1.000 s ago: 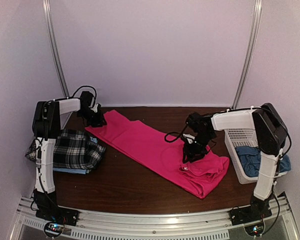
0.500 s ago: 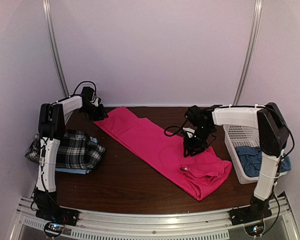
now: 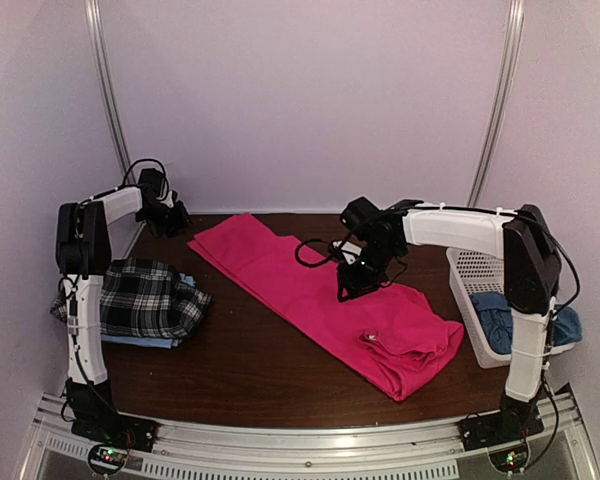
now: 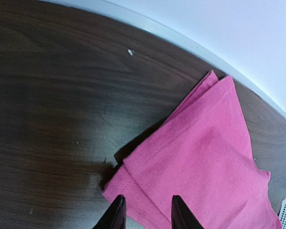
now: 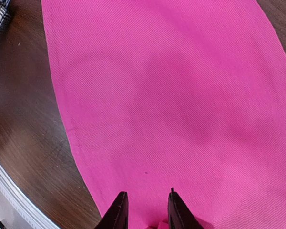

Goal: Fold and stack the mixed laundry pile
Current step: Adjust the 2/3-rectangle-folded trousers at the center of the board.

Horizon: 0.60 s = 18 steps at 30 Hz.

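Note:
The hot-pink trousers [image 3: 320, 295] lie spread diagonally across the wooden table, bunched at their near right end [image 3: 420, 345]. My left gripper [image 3: 172, 218] hovers at the back left, just off the trousers' far leg end [image 4: 148, 162]; its jaws [image 4: 147, 198] stand apart with nothing in them. Over the trousers' middle, my right gripper [image 3: 348, 290] also has its jaws apart, with flat pink cloth [image 5: 157, 95] below the fingertips [image 5: 147, 193]. The black-and-white plaid shirt [image 3: 145, 298] sits folded at the left on a light blue shirt [image 3: 145, 342].
A white lattice basket [image 3: 480, 275] stands at the right edge with a duller blue cloth [image 3: 515, 320] in it. The back wall runs close behind the left gripper. Bare dark table [image 3: 250, 365] shows in front of the trousers.
The left gripper drew back to the far left, off the trousers' leg end, which now lies farther back. The right gripper moved left and back from the bunched end to the trousers' middle.

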### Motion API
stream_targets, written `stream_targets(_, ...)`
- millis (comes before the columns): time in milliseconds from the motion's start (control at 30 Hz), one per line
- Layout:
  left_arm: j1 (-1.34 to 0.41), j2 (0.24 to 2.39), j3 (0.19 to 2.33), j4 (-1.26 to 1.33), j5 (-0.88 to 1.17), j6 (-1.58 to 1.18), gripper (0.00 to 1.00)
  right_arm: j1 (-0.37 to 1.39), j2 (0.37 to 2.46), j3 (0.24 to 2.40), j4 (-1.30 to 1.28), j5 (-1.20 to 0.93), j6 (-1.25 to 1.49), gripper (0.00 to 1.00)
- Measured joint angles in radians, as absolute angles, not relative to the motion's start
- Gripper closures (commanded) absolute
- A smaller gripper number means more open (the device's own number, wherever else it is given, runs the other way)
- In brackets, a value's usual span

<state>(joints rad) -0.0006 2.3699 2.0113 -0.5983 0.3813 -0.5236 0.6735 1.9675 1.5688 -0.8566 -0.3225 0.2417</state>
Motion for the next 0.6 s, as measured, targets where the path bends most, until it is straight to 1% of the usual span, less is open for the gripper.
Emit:
stream_targets(67, -0.008, 2.381, 2.006, -0.595, 0.390, -0.527, 0.67, 0.686, 2.007, 1.612, -0.847, -0.324, 0.233, 0.71)
stream_targets(233, -0.014, 2.389, 1.985, -0.577, 0.408, -0.533, 0.67, 0.708, 2.058, 1.641, -0.846, -0.324, 0.225, 0.71)
stream_targets(600, -0.016, 2.440, 1.956, -0.521, 0.443, -0.565, 0.67, 0.710, 2.067, 1.650, -0.860, -0.324, 0.205, 0.70)
